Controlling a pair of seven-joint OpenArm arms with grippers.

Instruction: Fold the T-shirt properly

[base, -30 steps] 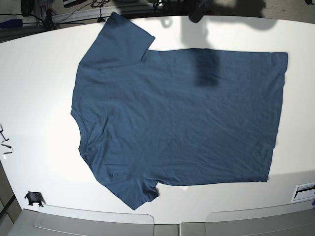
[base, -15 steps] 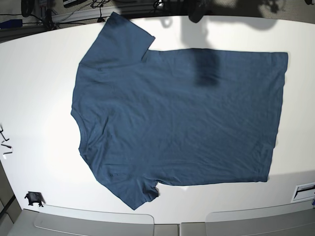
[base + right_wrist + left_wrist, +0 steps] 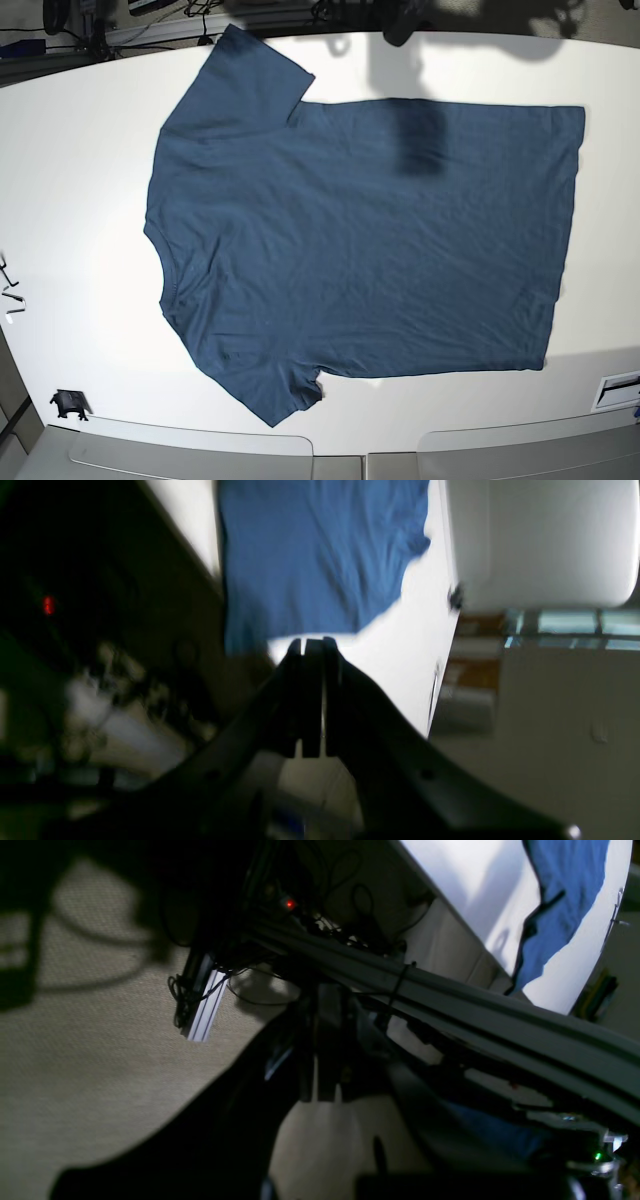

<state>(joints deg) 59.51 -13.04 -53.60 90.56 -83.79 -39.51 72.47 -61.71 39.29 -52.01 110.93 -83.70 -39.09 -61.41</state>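
The dark navy-blue T-shirt (image 3: 360, 250) lies spread flat on the white table (image 3: 80, 200), collar to the left, hem to the right, one sleeve at the far edge and one at the near edge. It also shows in the right wrist view (image 3: 310, 555) and the left wrist view (image 3: 565, 905). My right gripper (image 3: 312, 647) is shut and empty, held off the table's far edge and pointing toward the shirt. My left gripper (image 3: 324, 1005) is a dark shape with its fingers together, beside and below the table edge. Only dark arm parts (image 3: 400, 22) show at the top of the base view.
A small black clip (image 3: 68, 403) sits at the near left corner. Small white items (image 3: 10, 300) lie at the left edge. Grey moulded shells (image 3: 190, 450) stand along the near side. A slotted part (image 3: 620, 388) is at the right. Cables hang behind the far edge.
The T-shirt has not moved. Only the dark arm shapes and their shadows along the top edge have shifted slightly.
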